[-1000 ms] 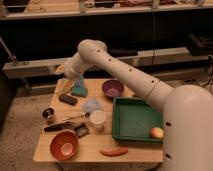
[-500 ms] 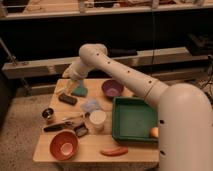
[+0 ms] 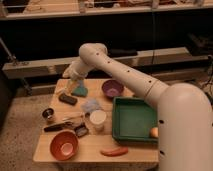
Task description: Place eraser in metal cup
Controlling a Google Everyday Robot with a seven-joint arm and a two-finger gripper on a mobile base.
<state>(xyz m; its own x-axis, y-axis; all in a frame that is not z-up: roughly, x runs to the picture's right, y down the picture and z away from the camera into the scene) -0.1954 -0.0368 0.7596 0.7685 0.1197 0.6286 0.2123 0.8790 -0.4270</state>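
The eraser [image 3: 68,98], a small black oblong block, lies on the wooden table [image 3: 95,150] near its back left. The metal cup [image 3: 48,114], small, dark and shiny, stands upright at the table's left edge, in front of and left of the eraser. My gripper [image 3: 74,83] hangs at the end of the white arm above the table's back left, just right of and behind the eraser and right by a teal block [image 3: 80,91]. It is above the eraser and not touching it. Nothing shows in the gripper.
A purple bowl [image 3: 112,88] stands at the back. A bluish translucent cup [image 3: 91,105] and a white cup [image 3: 97,120] stand mid-table. A green tray [image 3: 135,120] with an orange fruit [image 3: 154,132] is on the right. An orange bowl [image 3: 65,145], a black-handled tool [image 3: 57,127] and a red sausage-like object [image 3: 114,151] lie in front.
My gripper has moved slightly to the right and down, toward the teal block. The eraser and the metal cup have not moved.
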